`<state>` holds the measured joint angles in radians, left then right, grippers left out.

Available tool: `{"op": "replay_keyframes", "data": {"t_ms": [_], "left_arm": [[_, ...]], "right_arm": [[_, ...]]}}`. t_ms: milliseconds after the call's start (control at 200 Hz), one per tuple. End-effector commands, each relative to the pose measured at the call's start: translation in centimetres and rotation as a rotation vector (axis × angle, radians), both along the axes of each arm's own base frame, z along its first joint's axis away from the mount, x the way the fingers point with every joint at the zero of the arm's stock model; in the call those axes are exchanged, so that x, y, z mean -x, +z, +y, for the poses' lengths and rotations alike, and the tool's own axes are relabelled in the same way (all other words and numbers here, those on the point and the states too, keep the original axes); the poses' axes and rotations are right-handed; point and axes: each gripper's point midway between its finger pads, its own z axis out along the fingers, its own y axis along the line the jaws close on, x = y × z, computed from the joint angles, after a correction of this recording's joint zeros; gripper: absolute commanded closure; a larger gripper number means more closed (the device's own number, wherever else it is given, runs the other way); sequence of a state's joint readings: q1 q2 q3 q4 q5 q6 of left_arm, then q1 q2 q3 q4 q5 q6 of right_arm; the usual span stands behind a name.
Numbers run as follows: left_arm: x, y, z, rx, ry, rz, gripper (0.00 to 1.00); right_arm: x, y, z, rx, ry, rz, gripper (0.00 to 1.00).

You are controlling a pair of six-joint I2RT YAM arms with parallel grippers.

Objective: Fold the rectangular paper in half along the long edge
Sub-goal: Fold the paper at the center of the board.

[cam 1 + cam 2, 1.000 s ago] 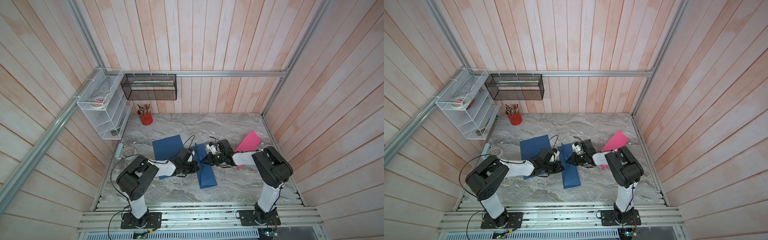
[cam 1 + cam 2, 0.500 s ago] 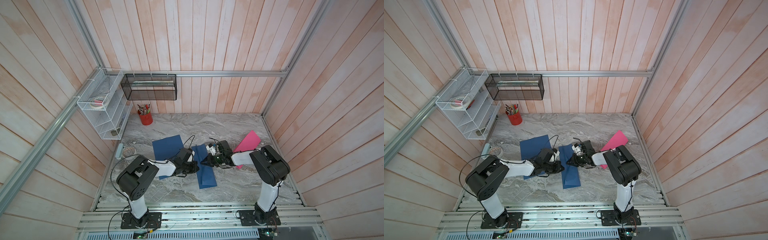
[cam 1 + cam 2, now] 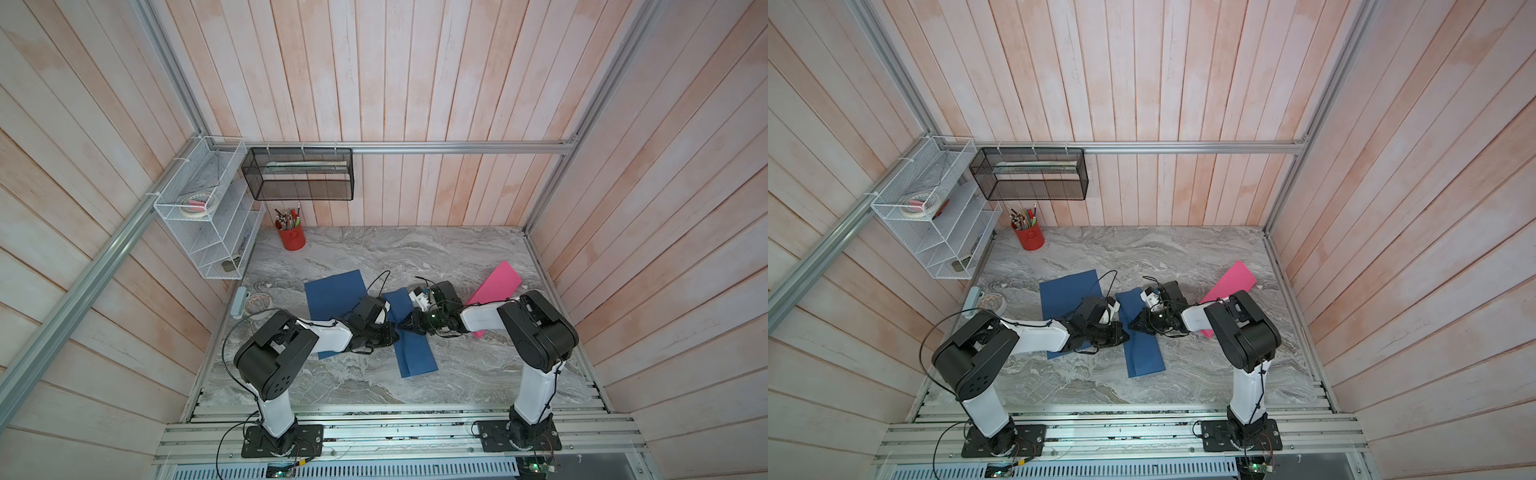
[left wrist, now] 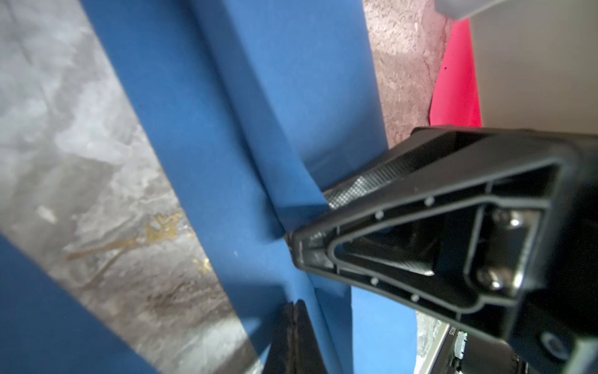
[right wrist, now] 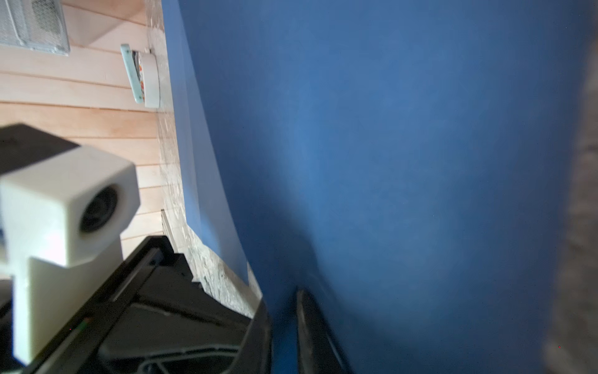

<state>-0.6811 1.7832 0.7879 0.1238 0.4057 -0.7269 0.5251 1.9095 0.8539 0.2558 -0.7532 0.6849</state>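
Observation:
The blue rectangular paper point(image 3: 415, 353) lies as a narrow doubled strip in the middle of the marble table point(image 3: 457, 365), seen in both top views point(image 3: 1144, 353). Both grippers meet low over its middle. My left gripper point(image 3: 394, 332) is shut, and in the left wrist view its tip point(image 4: 293, 306) rests on the paper point(image 4: 226, 145) beside a raised crease. My right gripper point(image 3: 404, 326) faces it from the other side. Its jaws point(image 5: 281, 304) stand slightly open, with the paper's upper layer point(image 5: 388, 162) between the fingers. The left wrist view shows that gripper point(image 4: 307, 220) straddling the flap's edge.
A second blue sheet point(image 3: 332, 297) lies partly under my left arm, and a pink paper point(image 3: 496, 282) partly under my right arm. A red pen cup point(image 3: 292, 239) stands at the back left below a white wire shelf point(image 3: 208, 216) and a black mesh basket point(image 3: 297, 174). A small round dish point(image 3: 257, 303) sits by the left wall.
The right gripper's jaws have parted a little where they were shut. Both arms and the strip have stayed almost in place.

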Motion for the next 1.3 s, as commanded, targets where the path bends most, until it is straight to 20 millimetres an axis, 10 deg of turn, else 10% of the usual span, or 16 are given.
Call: {"op": "replay_keyframes", "data": {"t_ms": [0,470,1295], "left_arm": [[1.7,-3.3,1.8,-0.112,0.012,0.097,1.00],[-1.3,5.6,3.7,0.053,0.122,-0.056,1.00],[-0.5,1.3,4.7,0.018,0.148,0.046,1.00]], "right_arm": [[0.3,-1.3,-0.1,0.033,-0.007,0.025,0.77],[0.2,-0.8,0.2,-0.010,-0.020,0.029,0.73],[-0.7,1.1,1.2,-0.084,-0.027,0.019,0.78]]}}
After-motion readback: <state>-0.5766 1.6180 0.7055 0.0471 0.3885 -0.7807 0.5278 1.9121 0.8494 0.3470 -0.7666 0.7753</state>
